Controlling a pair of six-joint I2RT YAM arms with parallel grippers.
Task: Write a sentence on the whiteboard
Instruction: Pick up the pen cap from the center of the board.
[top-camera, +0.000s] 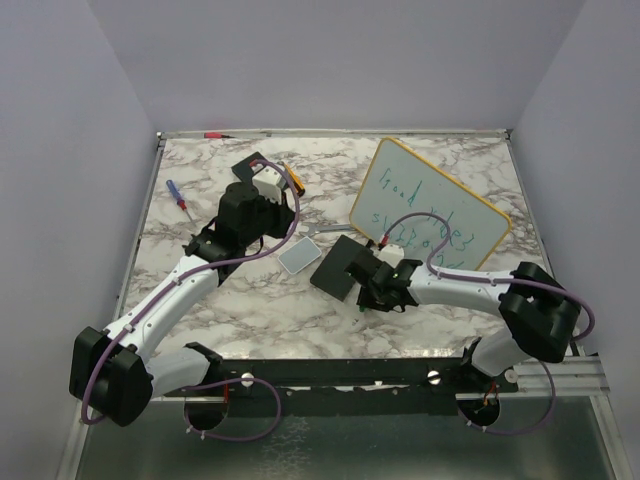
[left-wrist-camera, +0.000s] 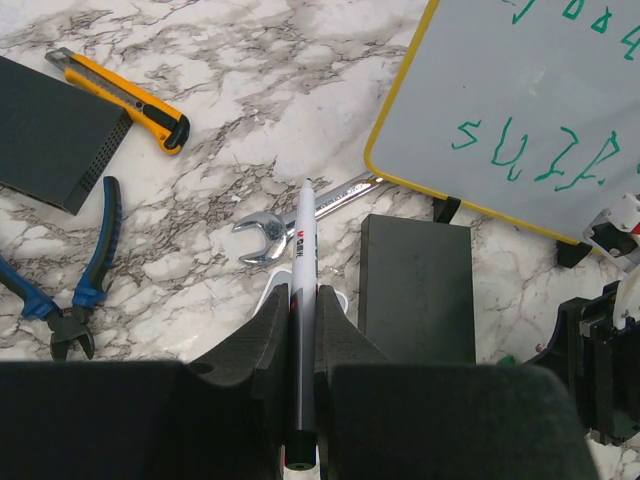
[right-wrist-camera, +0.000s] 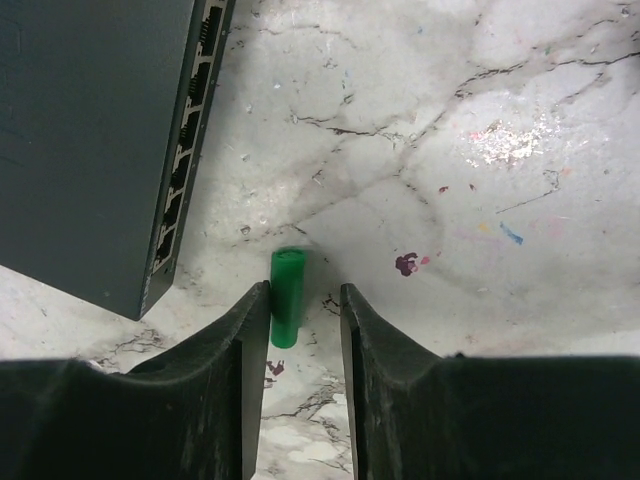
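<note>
Capping step: whiteboard (top-camera: 430, 205), upper right of the top view, sentence (top-camera: 420, 215) apparently finished; your left gripper (left-wrist-camera: 303, 305) clamps the marker (left-wrist-camera: 304, 250), your right gripper (right-wrist-camera: 303, 292) stands part-open astride the green cap (right-wrist-camera: 287, 285), seemingly not gripping it; next, close squarely and lift.

The table (left-wrist-camera: 250, 60) is white marble veined grey and black. The whiteboard (top-camera: 422, 172) is white with a yellow rim, and the sentence (top-camera: 400, 192) is green. The marker (left-wrist-camera: 304, 290) is white with red print. The cap (right-wrist-camera: 286, 297) is green, the utility knife (left-wrist-camera: 125, 98) yellow and black, the pliers (left-wrist-camera: 95, 260) blue-handled, and the slab (right-wrist-camera: 90, 130) dark grey.
</note>
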